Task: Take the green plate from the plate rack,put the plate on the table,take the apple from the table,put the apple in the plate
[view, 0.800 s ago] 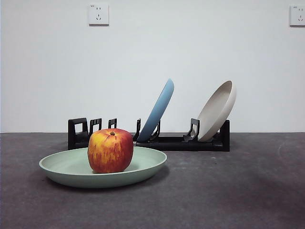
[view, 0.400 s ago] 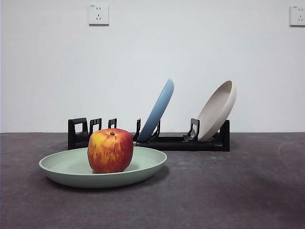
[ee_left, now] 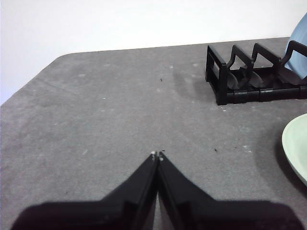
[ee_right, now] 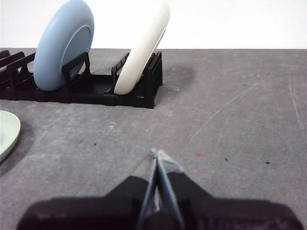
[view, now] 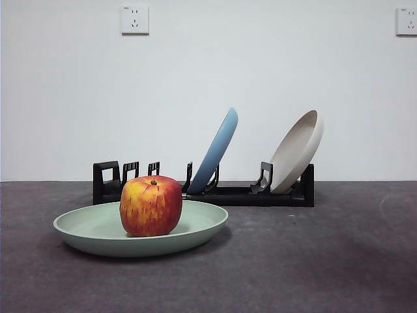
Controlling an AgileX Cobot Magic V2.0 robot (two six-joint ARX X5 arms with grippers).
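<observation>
**Grey table, work looks finished, small risks remain**

Both arms wait low over the table (view: 339,261). The left gripper (ee_left: 157,155) has its jaws together on nothing, and the right gripper (ee_right: 157,154) too. Further out, the apple (view: 150,205) sits in the green plate (view: 195,228), which lies flat before the plate rack (view: 228,194). I judge only little danger: a careless arm move could push the plate's rim, and then the apple rolls out.

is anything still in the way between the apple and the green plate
Nothing visible does. The apple already sits in the green plate, which lies flat on the table in front of the plate rack.
</observation>
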